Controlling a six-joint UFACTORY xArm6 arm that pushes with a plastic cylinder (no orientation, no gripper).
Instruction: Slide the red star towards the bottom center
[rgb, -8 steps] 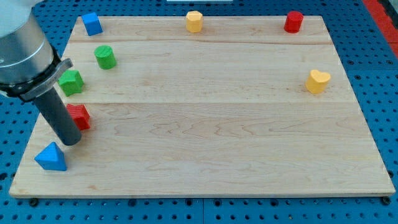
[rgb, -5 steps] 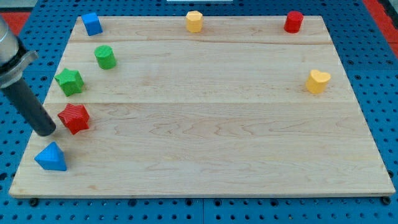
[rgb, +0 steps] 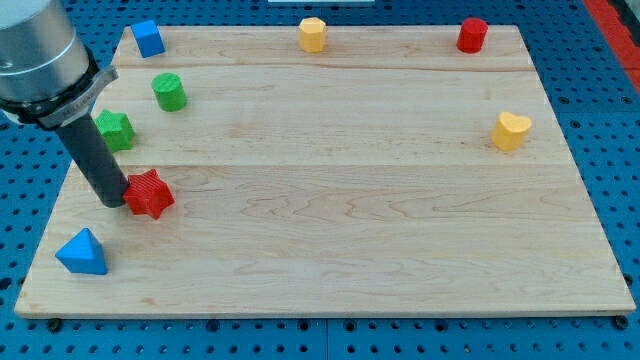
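Note:
The red star (rgb: 150, 194) lies on the wooden board (rgb: 330, 240) at the view's left, a little below mid-height. My tip (rgb: 112, 200) rests on the board against the star's left side. The dark rod rises from it up and to the left, and it hides part of the green star (rgb: 117, 131) behind it.
A blue triangle (rgb: 82, 253) sits below-left of the tip. A green cylinder (rgb: 169, 92) and a blue cube (rgb: 148, 38) lie above. A yellow block (rgb: 313, 34) and a red cylinder (rgb: 472, 35) stand at the top edge; a yellow heart (rgb: 511, 130) sits at the right.
My tip swung out to the left, then came back right against the red star. The star has slid about 30 pixels right and slightly down, and has turned.

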